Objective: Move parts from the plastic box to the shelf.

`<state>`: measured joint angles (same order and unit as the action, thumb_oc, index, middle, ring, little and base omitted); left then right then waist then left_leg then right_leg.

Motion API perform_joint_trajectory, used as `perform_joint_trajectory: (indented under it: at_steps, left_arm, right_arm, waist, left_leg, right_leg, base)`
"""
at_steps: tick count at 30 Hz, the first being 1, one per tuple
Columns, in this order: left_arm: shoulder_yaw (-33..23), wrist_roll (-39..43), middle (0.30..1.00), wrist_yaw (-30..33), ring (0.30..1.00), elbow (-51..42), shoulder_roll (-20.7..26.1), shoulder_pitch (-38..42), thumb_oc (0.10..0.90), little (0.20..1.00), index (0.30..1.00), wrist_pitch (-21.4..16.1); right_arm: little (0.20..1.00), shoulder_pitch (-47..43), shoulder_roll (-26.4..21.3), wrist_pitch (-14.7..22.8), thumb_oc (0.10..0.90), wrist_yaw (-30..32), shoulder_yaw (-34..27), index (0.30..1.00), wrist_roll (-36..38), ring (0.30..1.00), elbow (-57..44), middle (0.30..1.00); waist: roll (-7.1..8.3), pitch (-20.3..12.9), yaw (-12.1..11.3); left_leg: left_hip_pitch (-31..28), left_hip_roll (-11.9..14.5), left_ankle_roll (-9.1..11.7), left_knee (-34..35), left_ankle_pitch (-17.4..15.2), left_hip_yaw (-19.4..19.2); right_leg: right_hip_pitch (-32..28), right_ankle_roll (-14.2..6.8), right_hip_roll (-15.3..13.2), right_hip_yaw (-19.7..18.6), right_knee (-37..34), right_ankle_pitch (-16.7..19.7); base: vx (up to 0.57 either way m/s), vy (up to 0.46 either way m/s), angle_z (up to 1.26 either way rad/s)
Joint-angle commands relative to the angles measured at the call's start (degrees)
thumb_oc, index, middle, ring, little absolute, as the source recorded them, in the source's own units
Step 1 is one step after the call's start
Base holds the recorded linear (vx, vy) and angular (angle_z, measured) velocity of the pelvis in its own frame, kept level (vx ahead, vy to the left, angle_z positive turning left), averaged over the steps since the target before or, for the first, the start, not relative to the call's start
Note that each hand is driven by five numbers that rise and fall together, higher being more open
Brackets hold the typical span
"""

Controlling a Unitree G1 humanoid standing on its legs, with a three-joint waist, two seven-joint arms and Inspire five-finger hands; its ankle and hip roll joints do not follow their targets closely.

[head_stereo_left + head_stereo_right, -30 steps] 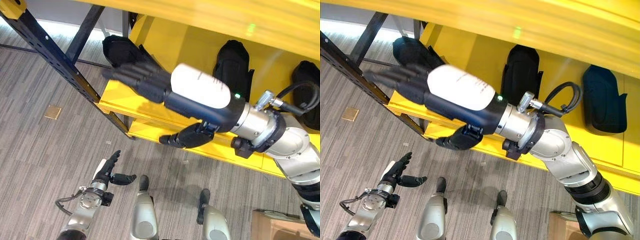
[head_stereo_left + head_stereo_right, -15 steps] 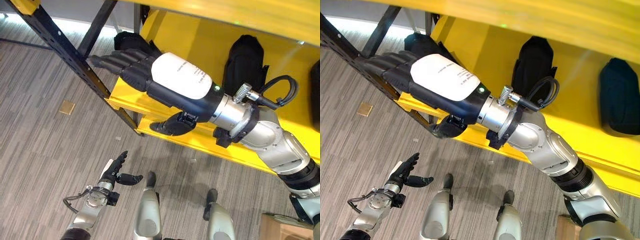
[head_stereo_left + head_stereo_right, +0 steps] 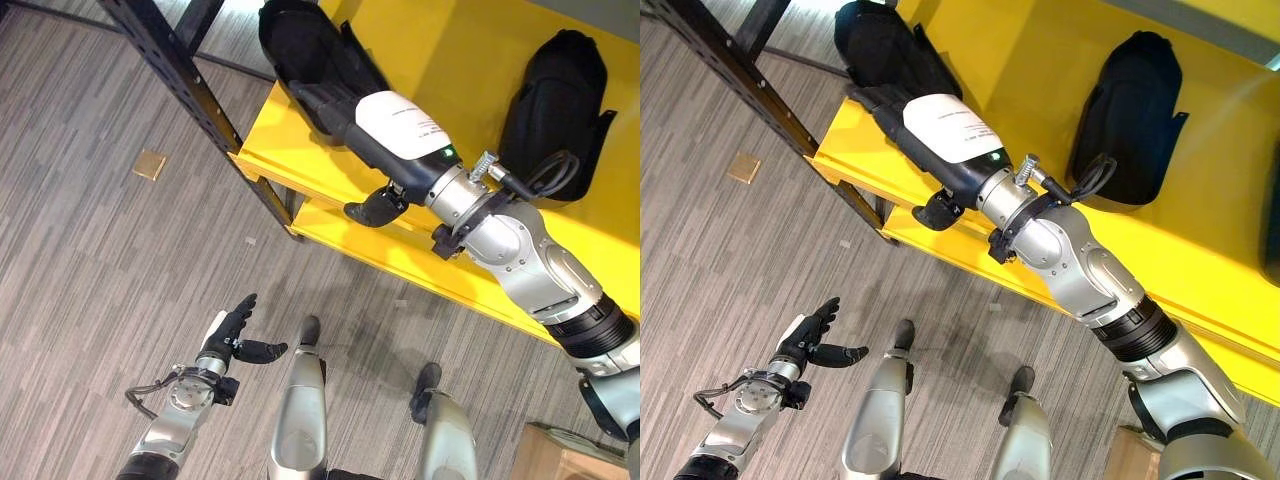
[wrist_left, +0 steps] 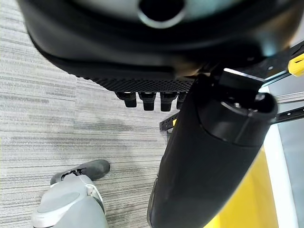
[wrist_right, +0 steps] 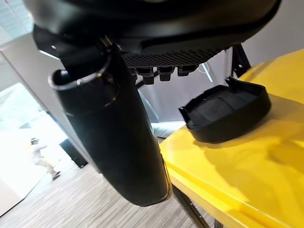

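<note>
change: the right hand (image 3: 395, 125) has come down towards the yellow metal shelf (image 3: 290, 170), and the whole view has shifted, so the camera has moved too; the black moulded plastic part (image 3: 305, 45) at the shelf's left end now lies clear beyond the fingertips.
left hand (image 3: 232, 335): nearest, low over the grey wood-grain floor (image 3: 90, 270), fingers straight and thumb spread, holding nothing, idle.
right hand: stretched over the shelf's front edge, fingers straight, thumb hanging below the edge; the right wrist view shows the fingers not curled round anything, and the part (image 5: 223, 111) sitting on the yellow surface apart from them.
task's thing: the black part rests on the shelf by the dark steel upright (image 3: 200, 100), just past the fingertips; i cannot tell if they touch it.
farther back: a second black part (image 3: 555, 95) lies on the shelf, well apart to the right.
box: one partly in view on the floor, at the lower right of the eye views.
step in hand: the empty open hand is reaching for the black part.
next move: likely calls for moving the hand in to the part and grasping it.
</note>
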<state>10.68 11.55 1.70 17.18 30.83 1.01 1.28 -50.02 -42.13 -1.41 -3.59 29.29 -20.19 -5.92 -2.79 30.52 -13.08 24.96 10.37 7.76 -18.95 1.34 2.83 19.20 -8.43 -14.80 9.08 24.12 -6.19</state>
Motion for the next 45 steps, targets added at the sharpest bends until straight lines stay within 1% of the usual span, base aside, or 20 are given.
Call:
perform_joint_trajectory:
  at_steps: [1,6,7,9,13,15,20,21,22,25,26,27,29,33,36,37,41,42,43,45]
  left_arm:
    - [-2.63,2.34,1.0,0.07,1.0,-6.27,5.58,-1.83,0.9,1.0,1.0,-1.47]
    - [-3.13,2.95,1.0,0.65,1.0,-7.01,6.23,-1.95,0.9,1.0,1.0,-1.75]
    - [-3.09,3.24,1.0,1.02,1.0,-6.88,6.43,-1.92,0.9,1.0,1.0,-1.73]
    - [-3.13,3.48,1.0,1.28,1.0,-6.56,6.62,-1.65,0.9,1.0,1.0,-1.89]
    - [-3.54,2.3,1.0,0.89,1.0,-6.45,7.13,-1.28,0.9,1.0,1.0,-2.43]
    - [-3.76,2.4,1.0,0.47,1.0,-6.32,7.44,-1.48,0.9,1.0,1.0,-2.38]
    - [-4.0,1.92,1.0,0.55,1.0,-6.13,7.65,-1.54,0.9,1.0,1.0,-2.14]
    - [-4.09,1.87,1.0,0.79,1.0,-5.6,7.74,-1.58,0.9,1.0,1.0,-2.32]
    - [-4.19,1.97,1.0,0.8,1.0,-5.49,7.86,-1.57,0.9,1.0,1.0,-2.34]
    - [-4.35,2.11,1.0,0.84,1.0,-4.94,8.09,-1.53,0.9,1.0,1.0,-2.81]
    - [-4.4,2.22,1.0,0.92,1.0,-4.78,8.1,-1.4,0.9,1.0,1.0,-3.03]
    - [-4.52,2.12,1.0,0.89,1.0,-4.96,8.38,-1.15,0.9,1.0,1.0,-2.83]
    - [-4.75,2.02,1.0,1.03,1.0,-5.36,8.7,-1.17,0.9,1.0,1.0,-2.59]
    - [-5.19,2.18,1.0,0.97,1.0,-4.66,9.18,-1.11,0.9,1.0,1.0,-3.03]
    - [-5.17,1.88,1.0,1.06,1.0,-4.6,9.42,-1.22,0.9,1.0,1.0,-3.21]
    - [-5.37,1.7,1.0,0.74,1.0,-3.79,9.38,-1.36,0.9,1.0,1.0,-4.16]
    - [-5.4,2.12,1.0,1.03,1.0,-3.95,9.58,-0.97,0.9,1.0,1.0,-4.06]
    - [-5.61,2.03,1.0,0.83,1.0,-4.15,9.71,-0.87,0.9,1.0,1.0,-3.79]
    - [-5.74,1.93,1.0,0.55,1.0,-4.25,9.86,-0.89,0.9,1.0,1.0,-3.52]
    - [-5.68,1.52,1.0,0.25,1.0,-3.55,9.85,-1.0,0.9,1.0,1.0,-4.11]
  right_arm:
    - [1.0,-10.6,-1.72,3.12,0.9,7.23,-2.88,1.0,-1.07,1.0,-3.61,1.0]
    - [1.0,-13.47,-3.02,3.76,0.9,7.57,-1.8,1.0,-5.22,1.0,-0.88,1.0]
    - [1.0,-14.42,-3.1,3.71,0.9,8.21,-1.03,1.0,-6.16,1.0,0.08,1.0]
    - [1.0,-15.41,-2.97,2.82,0.9,8.68,-0.45,1.0,-7.48,1.0,0.51,1.0]
    - [1.0,-18.23,-3.02,-1.0,0.9,14.79,0.65,1.0,-8.54,1.0,3.44,1.0]
    - [1.0,-18.9,-3.16,-1.22,0.9,18.14,0.47,1.0,-8.6,1.0,5.5,1.0]
    - [1.0,-19.48,-3.65,-1.12,0.9,19.11,0.06,1.0,-9.79,1.0,6.95,1.0]
    - [1.0,-20.65,-4.15,-2.62,0.9,20.29,0.68,1.0,-11.66,1.0,7.71,1.0]
    - [1.0,-21.46,-4.24,-2.51,0.9,20.65,1.02,1.0,-12.83,1.0,8.59,1.0]
    - [1.0,-23.12,-4.33,-2.96,0.9,19.75,2.37,1.0,-14.54,1.0,9.94,1.0]
    - [1.0,-23.79,-4.42,-3.57,0.9,19.56,3.08,1.0,-14.08,1.0,10.44,1.0]
    - [1.0,-24.82,-4.48,-5.37,0.9,19.0,4.29,1.0,-12.86,1.0,11.07,1.0]
    - [1.0,-25.52,-4.48,-6.77,0.9,18.9,5.31,1.0,-11.88,1.0,12.13,1.0]
    - [1.0,-26.19,-4.08,-8.21,0.9,19.03,6.72,1.0,-9.02,1.0,15.11,1.0]
    - [1.0,-26.38,-4.02,-7.92,0.9,18.3,7.48,1.0,-8.93,1.0,16.75,1.0]
    - [1.0,-26.8,-4.13,-7.73,0.9,16.7,8.57,1.0,-9.42,1.0,17.66,1.0]
    - [1.0,-27.77,-3.93,-8.27,0.9,14.04,10.29,1.0,-8.0,1.0,19.29,1.0]
    - [1.0,-27.97,-3.89,-8.54,0.9,12.98,10.8,1.0,-8.64,1.0,19.39,1.0]
    - [1.0,-28.03,-4.17,-9.35,0.9,12.76,11.49,1.0,-11.56,1.0,19.39,1.0]
    - [1.0,-28.3,-3.88,-9.65,0.9,12.38,12.76,1.0,-9.79,1.0,21.7,1.0]
  waist:
    - [1.02,-0.73,-0.43]
    - [1.65,-0.73,-1.12]
    - [2.01,-0.73,-1.31]
    - [2.34,-0.73,-1.51]
    - [3.5,-0.73,-2.43]
    - [4.06,-0.73,-2.78]
    - [4.77,-0.73,-3.14]
    - [5.25,-0.73,-3.42]
    - [5.41,-0.73,-3.53]
    - [5.77,-0.73,-3.84]
    - [5.87,-0.73,-3.94]
    - [6.27,-0.73,-4.17]
    - [6.7,-0.73,-4.44]
    - [7.43,-0.73,-4.86]
    - [7.76,-0.73,-5.19]
    - [7.95,-0.73,-5.35]
    - [8.03,-0.73,-5.49]
    - [8.13,-0.73,-5.57]
    - [8.22,-0.73,-5.64]
    - [8.35,-0.73,-5.85]
  left_leg:
    - [-0.71,-3.35,-5.57,-1.27,-3.04,-3.57]
    - [0.71,-3.25,-5.63,-1.71,-3.09,-3.61]
    - [0.4,-3.36,-5.24,-2.08,-4.44,-3.23]
    - [0.95,-3.22,-5.27,-2.13,-4.35,-3.28]
    - [2.47,-2.88,-5.36,-2.09,-4.1,-3.14]
    - [3.03,-2.83,-5.31,-2.23,-4.14,-3.02]
    - [3.43,-2.73,-5.31,-2.46,-4.2,-2.98]
    - [3.45,-2.56,-5.33,-2.65,-4.36,-3.05]
    - [3.56,-2.47,-5.28,-2.74,-4.38,-3.03]
    - [3.82,-2.4,-5.21,-2.77,-4.29,-3.08]
    - [3.84,-2.39,-5.19,-2.67,-4.24,-3.09]
    - [3.97,-2.33,-5.18,-2.52,-4.18,-3.15]
    - [4.25,-2.21,-5.21,-2.54,-4.17,-3.1]
    - [4.85,-2.18,-5.16,-2.66,-4.1,-2.9]
    - [5.07,-2.14,-5.13,-2.43,-4.0,-2.74]
    - [5.22,-2.0,-5.04,-2.25,-3.8,-2.71]
    - [5.29,-1.98,-4.99,-2.03,-3.62,-2.69]
    - [5.26,-1.99,-4.96,-1.89,-3.56,-2.65]
    - [5.26,-2.0,-4.96,-1.85,-3.53,-2.6]
    - [5.29,-1.9,-4.91,-1.89,-3.51,-2.53]
  right_leg:
    - [-1.98,5.27,2.79,4.42,5.08,-5.8]
    - [-1.13,5.29,3.08,4.49,4.9,-5.8]
    - [-1.53,4.89,3.17,3.9,5.28,-7.08]
    - [-1.27,4.9,3.29,4.04,5.26,-7.06]
    - [-0.8,4.99,4.04,4.45,4.75,-6.9]
    - [-0.91,4.99,4.31,4.67,4.31,-6.81]
    - [-1.21,4.99,4.58,4.87,3.72,-6.61]
    - [-1.62,4.99,4.73,4.97,3.28,-6.49]
    - [-1.68,4.93,4.76,4.99,3.14,-6.4]
    - [-1.84,4.84,4.82,5.12,2.47,-6.11]
    - [-1.94,4.8,4.86,5.18,2.1,-5.98]
    - [-2.17,4.72,4.93,5.32,1.45,-5.74]
    - [-2.36,4.7,5.05,5.53,1.03,-5.56]
    - [-2.55,4.59,5.24,5.82,0.59,-5.37]
    - [-2.78,4.52,5.38,6.09,0.08,-5.22]
    - [-2.83,4.51,5.46,6.19,-0.15,-5.14]
    - [-2.85,4.49,5.45,6.23,-0.11,-5.22]
    - [-2.99,4.45,5.47,6.3,-0.21,-5.25]
    - [-3.09,4.45,5.53,6.32,-0.17,-5.29]
    - [-3.29,4.41,5.66,6.31,-0.37,-5.19]
  base:
    - [0.0,-0.003,0.03]
    - [0.03,-0.003,0.02]
    - [0.09,-0.036,0.0]
    - [0.05,-0.04,0.0]
    - [0.01,-0.053,0.01]
    - [0.01,-0.036,0.03]
    - [0.02,-0.021,0.03]
    - [0.04,-0.014,0.01]
    - [0.05,-0.012,0.03]
    - [0.0,0.0,0.0]
    - [0.0,0.006,-0.03]
    - [0.0,-0.005,-0.04]
    - [0.0,-0.009,-0.02]
    - [-0.01,-0.019,0.03]
    - [-0.03,-0.045,0.0]
    - [-0.04,-0.022,0.01]
    - [-0.01,-0.004,0.0]
    - [-0.02,-0.034,-0.01]
    - [-0.01,-0.041,0.02]
    - [0.01,-0.037,0.03]
